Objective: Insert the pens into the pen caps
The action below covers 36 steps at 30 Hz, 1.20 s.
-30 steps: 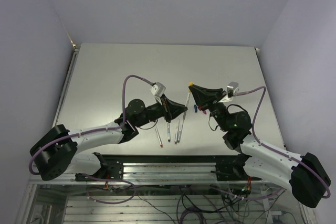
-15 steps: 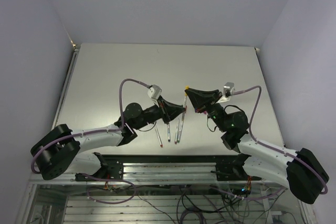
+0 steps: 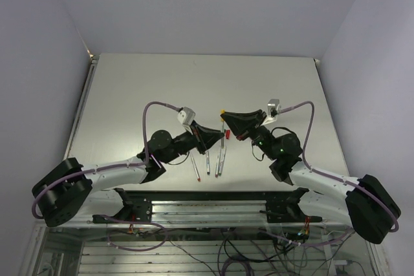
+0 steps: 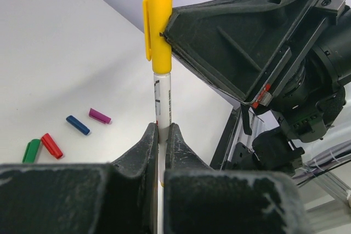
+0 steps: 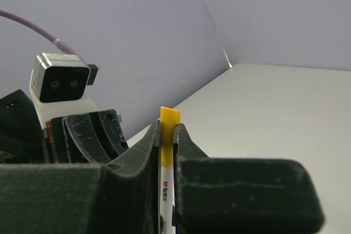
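Yellow cap (image 4: 157, 31), white pen (image 4: 163, 100), another cap (image 4: 100, 115) probably purple

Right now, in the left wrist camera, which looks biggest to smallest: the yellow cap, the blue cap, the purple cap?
1. yellow cap: looks far biggest, but it is nearest the camera.
2 and 3. blue cap and purple cap: the blue one looks slightly bigger.

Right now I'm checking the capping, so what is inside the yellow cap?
The white pen runs up into the yellow cap. Its tip is covered, so its depth cannot be seen.
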### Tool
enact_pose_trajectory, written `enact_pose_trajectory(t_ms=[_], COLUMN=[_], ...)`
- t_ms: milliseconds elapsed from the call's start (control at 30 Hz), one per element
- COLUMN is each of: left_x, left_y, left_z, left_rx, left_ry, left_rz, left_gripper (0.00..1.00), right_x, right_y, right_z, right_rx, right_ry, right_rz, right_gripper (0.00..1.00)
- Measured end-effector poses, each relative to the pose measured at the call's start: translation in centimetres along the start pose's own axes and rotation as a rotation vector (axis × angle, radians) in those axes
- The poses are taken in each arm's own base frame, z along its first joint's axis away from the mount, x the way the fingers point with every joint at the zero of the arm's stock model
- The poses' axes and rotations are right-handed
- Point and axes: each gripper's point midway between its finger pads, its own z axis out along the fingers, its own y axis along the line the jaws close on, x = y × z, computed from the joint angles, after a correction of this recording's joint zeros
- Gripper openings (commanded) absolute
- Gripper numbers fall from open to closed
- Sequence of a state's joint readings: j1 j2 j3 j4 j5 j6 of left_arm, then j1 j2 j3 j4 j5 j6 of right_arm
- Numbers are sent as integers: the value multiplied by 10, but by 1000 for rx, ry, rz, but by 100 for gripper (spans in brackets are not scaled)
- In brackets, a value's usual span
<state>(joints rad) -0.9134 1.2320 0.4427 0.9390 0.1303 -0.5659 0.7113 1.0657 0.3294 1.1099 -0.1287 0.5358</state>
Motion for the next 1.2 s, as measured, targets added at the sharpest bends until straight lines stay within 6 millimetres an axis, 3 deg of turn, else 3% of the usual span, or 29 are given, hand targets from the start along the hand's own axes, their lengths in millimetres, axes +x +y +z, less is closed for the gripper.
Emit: enact_pose_trajectory(t_ms=[367, 733, 967, 1100, 1200], left_x=[-10, 0, 2, 3, -1], left_y=[12, 37, 42, 49, 53], left_z=[-9, -16, -17, -18, -17], left_rx=[-79, -158, -175, -199, -218], left_ry=[-18, 36, 46, 52, 40], left_rz=[68, 85, 84, 84, 85], left_gripper=[7, 7, 7, 7, 7], right_x=[9, 37, 39, 39, 33], right_y=[-1, -15, -17, -21, -24], right_z=[11, 16, 20, 26, 32], right_rx=[-11, 24, 32, 69, 104], right_ry=[51, 124, 131, 158, 168], right_rz=[10, 36, 38, 9, -26], right_gripper=[0, 0, 0, 11, 24])
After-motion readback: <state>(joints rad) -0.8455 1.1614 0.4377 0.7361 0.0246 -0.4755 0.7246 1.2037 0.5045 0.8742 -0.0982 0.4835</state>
